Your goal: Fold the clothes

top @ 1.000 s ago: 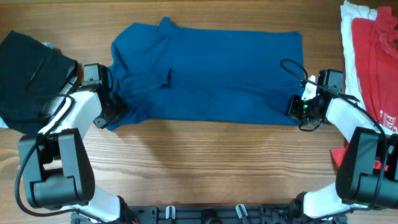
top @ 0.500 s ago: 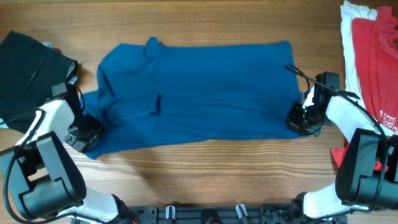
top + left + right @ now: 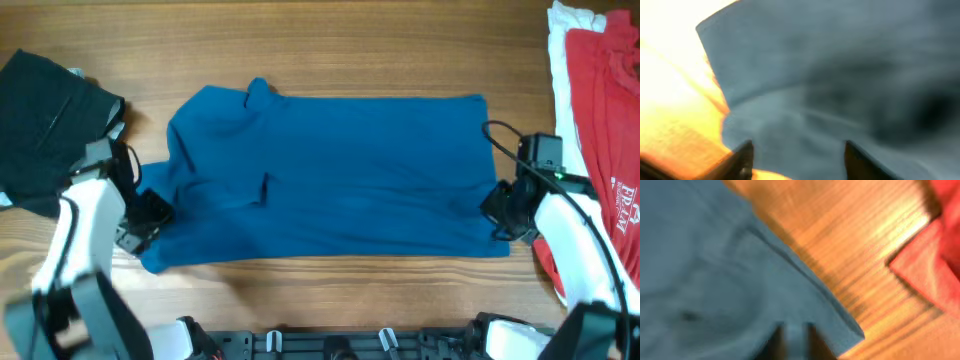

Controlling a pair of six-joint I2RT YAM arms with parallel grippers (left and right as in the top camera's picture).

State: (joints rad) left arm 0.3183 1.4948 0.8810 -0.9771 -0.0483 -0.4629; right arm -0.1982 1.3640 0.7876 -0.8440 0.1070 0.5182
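Two arms, change: over the last second both swung from the side edges of the blue shirt (image 3: 340,175) toward 6 o'clock. The shirt came with them, and its near edge now sits closer to the 6 o'clock side of the worktop (image 3: 330,40).
Black cloth (image 3: 45,115): bunched at the 10 o'clock corner, apart from the shirt, not moved.
Left end effector (image 3: 148,212): at the shirt's 8 o'clock corner, by the sleeve (image 3: 160,250). The wrist view shows its fingers (image 3: 745,160) wide apart with blue cloth between and beyond them. It reads as released, but the blur is heavy.
Blue shirt: middle of the worktop, spread flat, collar (image 3: 257,90) at 11 o'clock. The left side was skewed half a second ago and is now squared up, with fewer wrinkles.
Right end effector (image 3: 500,212): at the shirt's 4 o'clock corner. The wrist view shows its fingers (image 3: 780,340) close together over the blue cloth but starting to open, so it is not clenched on the shirt.
Red tee (image 3: 600,100): lying on the white garment (image 3: 560,60) at the 3 o'clock edge, near the shirt but not touching it. Both unchanged.
Task meaning: this looks like a drag to flatten. The shirt is laid out and no fold shows yet. The first fold is probably the next step, and both sides would need a fresh grasp for it.
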